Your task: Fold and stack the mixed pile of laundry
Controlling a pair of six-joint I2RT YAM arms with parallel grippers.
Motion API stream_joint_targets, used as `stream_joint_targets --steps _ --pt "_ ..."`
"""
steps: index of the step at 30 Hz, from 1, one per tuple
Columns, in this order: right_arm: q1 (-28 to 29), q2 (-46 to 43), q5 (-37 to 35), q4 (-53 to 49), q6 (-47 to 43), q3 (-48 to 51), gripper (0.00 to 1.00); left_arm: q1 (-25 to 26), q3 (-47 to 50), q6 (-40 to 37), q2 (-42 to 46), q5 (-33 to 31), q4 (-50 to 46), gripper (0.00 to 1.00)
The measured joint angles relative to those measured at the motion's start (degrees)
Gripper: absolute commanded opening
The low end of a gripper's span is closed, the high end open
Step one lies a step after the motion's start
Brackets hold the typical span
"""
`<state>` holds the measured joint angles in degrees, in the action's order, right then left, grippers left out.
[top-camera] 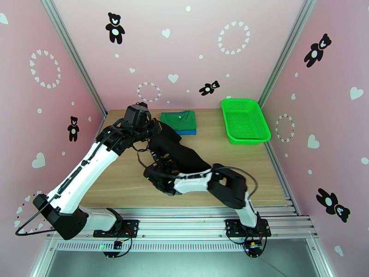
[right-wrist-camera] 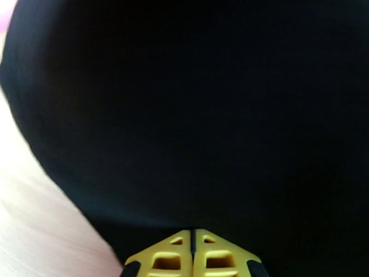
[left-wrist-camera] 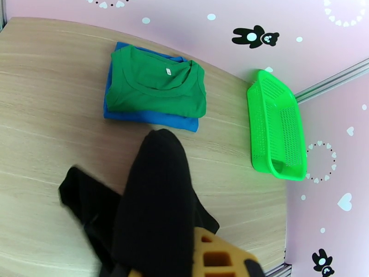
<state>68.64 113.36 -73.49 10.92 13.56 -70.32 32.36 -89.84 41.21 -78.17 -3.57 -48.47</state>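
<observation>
A black garment (top-camera: 177, 151) hangs stretched between my two grippers above the table's middle. My left gripper (top-camera: 156, 129) is shut on its far upper end. In the left wrist view the black cloth (left-wrist-camera: 157, 204) drapes down over one yellow finger (left-wrist-camera: 217, 257). My right gripper (top-camera: 156, 175) holds the near end. Its yellow fingers (right-wrist-camera: 175, 259) are pressed together at the edge of the black cloth (right-wrist-camera: 193, 111). A folded green shirt (top-camera: 177, 119) lies on a folded blue T-shirt (top-camera: 187, 132) at the table's back. The same green shirt (left-wrist-camera: 157, 86) and blue T-shirt (left-wrist-camera: 152, 117) also appear from the left wrist.
A bright green mesh basket (top-camera: 244, 120) stands at the back right of the wooden table (top-camera: 115, 181), and its long side (left-wrist-camera: 276, 130) is in the left wrist view. Pink walls close in the table on three sides.
</observation>
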Motion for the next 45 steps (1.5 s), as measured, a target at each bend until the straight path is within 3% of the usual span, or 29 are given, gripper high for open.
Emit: stream_joint_targets --steps 5,9,10,12,15,18,21,22,24,25,26,33,35,37,39,45 --pt "-2.62 -12.98 1.07 -6.47 3.54 6.58 0.00 -0.02 0.52 -0.11 1.20 -1.97 -0.11 0.00" --pt "-4.74 -22.43 11.39 -8.31 0.11 12.87 0.00 -0.07 1.20 -0.68 1.38 -4.83 -0.50 0.00" --pt "-5.57 -24.83 16.04 -9.31 -1.38 14.19 0.08 -0.07 1.84 -0.94 1.44 -5.60 -0.48 0.00" --pt "-7.32 -29.00 24.92 -11.78 -4.11 15.65 0.35 -0.17 3.54 -1.33 1.55 -6.86 -0.59 0.00" --pt "-9.53 -34.82 36.76 -17.03 -7.98 15.96 0.56 -0.33 7.91 -1.75 1.57 -8.98 -0.52 0.00" --pt "-10.25 -39.95 45.42 -21.62 -10.51 15.98 0.68 -0.39 14.34 -1.66 1.46 -11.47 -0.31 0.00" --pt "-11.15 -42.95 51.74 -25.14 -11.69 16.00 0.71 -0.46 20.90 -1.14 0.70 -15.21 0.07 0.00" --pt "-11.72 -43.23 53.31 -26.14 -11.78 16.00 0.71 -0.52 22.86 -0.81 0.13 -16.90 0.02 0.15" --pt "-12.79 -43.17 56.11 -27.63 -12.09 16.26 0.72 -0.76 25.68 0.02 -1.27 -20.28 -0.04 0.76" --pt "-13.20 -43.01 57.13 -28.33 -12.11 16.57 0.72 -0.98 26.73 0.48 -2.05 -22.10 -0.07 0.96" --pt "-13.44 -42.80 58.10 -29.00 -12.09 16.87 0.72 -1.16 27.45 0.98 -2.80 -23.76 -0.26 0.98" --pt "-15.61 -38.82 61.44 -31.76 -10.29 17.75 0.71 -1.68 27.43 2.80 -4.46 -29.97 -3.26 0.98" --pt "-17.70 -38.77 61.88 -32.85 -9.03 17.77 0.71 -1.51 26.64 2.91 -4.44 -30.12 -5.16 0.90" --pt "-20.41 -38.80 62.49 -33.81 -7.69 17.75 0.71 -0.83 26.14 2.91 -3.74 -29.83 -7.02 0.77" --pt "-23.19 -38.95 63.23 -35.26 -6.73 17.75 0.70 1.14 26.14 1.95 -1.77 -27.78 -8.70 0.70" --pt "-32.61 -39.95 67.73 -40.13 -5.35 16.50 0.69 11.43 26.58 -1.88 2.08 -18.40 -10.05 0.68"
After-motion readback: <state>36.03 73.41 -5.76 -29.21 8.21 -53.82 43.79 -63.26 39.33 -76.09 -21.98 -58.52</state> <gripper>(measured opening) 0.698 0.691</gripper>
